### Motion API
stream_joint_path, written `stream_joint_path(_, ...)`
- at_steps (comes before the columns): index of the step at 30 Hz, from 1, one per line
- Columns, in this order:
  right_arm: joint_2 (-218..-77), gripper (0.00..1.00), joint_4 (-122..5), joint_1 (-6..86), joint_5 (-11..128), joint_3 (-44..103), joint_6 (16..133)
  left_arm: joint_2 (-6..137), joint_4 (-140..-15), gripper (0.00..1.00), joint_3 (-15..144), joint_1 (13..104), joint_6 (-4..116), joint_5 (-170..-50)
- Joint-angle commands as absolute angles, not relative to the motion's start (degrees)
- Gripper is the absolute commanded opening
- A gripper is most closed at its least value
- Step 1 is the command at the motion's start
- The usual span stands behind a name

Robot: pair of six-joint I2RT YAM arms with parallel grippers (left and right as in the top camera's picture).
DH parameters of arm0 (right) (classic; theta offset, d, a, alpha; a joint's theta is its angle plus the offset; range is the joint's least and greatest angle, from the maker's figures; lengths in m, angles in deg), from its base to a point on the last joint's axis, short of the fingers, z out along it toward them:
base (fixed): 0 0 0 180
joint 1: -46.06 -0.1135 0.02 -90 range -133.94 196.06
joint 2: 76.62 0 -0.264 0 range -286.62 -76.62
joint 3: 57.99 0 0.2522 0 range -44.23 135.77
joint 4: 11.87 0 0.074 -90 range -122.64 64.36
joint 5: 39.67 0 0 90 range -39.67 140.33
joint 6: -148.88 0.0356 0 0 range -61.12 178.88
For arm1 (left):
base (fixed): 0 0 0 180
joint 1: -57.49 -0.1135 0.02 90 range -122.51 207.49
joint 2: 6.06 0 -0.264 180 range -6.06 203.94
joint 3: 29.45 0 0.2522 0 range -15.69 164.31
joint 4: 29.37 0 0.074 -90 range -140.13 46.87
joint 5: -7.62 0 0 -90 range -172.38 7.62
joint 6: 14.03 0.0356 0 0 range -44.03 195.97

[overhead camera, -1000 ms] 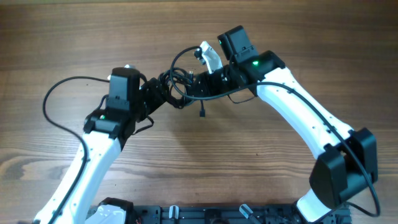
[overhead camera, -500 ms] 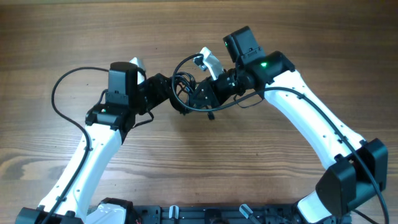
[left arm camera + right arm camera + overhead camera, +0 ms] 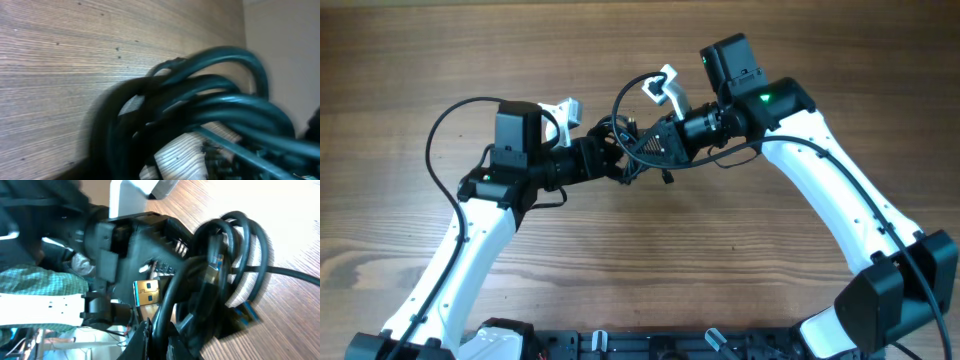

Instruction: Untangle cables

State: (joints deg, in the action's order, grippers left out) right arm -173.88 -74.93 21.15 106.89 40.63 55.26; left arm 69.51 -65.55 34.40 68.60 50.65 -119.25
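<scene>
The cables (image 3: 620, 135) are a bundle of thin black cords, held up off the wooden table between my two grippers. My left gripper (image 3: 610, 160) meets the bundle from the left and is closing on it; in the left wrist view the blurred black loops (image 3: 200, 115) fill the frame. My right gripper (image 3: 642, 147) meets it from the right and is shut on one cord (image 3: 195, 305). The right wrist view shows looped cords (image 3: 235, 255), a USB plug with a gold shell (image 3: 147, 291) and a blue connector (image 3: 245, 312).
The wooden table (image 3: 640, 270) surrounds the arms. A thicker black arm cable (image 3: 445, 120) arcs out to the left of my left arm. The arm bases stand along the front edge (image 3: 650, 345).
The right gripper has risen and the left one has shifted right with the bundle. The left wrist has turned more level. The dangling plug has come up closer to the bundle.
</scene>
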Motion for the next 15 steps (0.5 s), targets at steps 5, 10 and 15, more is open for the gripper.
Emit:
stream_joint_path(5,-171.97,0.04,-73.84,21.09,85.89,41.05,67.04,70.13,-64.52,0.04,34.57,68.53,53.08,-119.81)
stream_joint_path(10,-171.97,0.04,-76.73,21.09,53.69,41.03,84.09,70.13,-64.56,0.04,34.57,66.04,52.36,-119.35)
stream_joint_path(15,-171.97,0.07,-77.88,22.05,38.04,41.05,89.05,70.13,-65.11,0.04,34.57,61.91,51.55,-118.50)
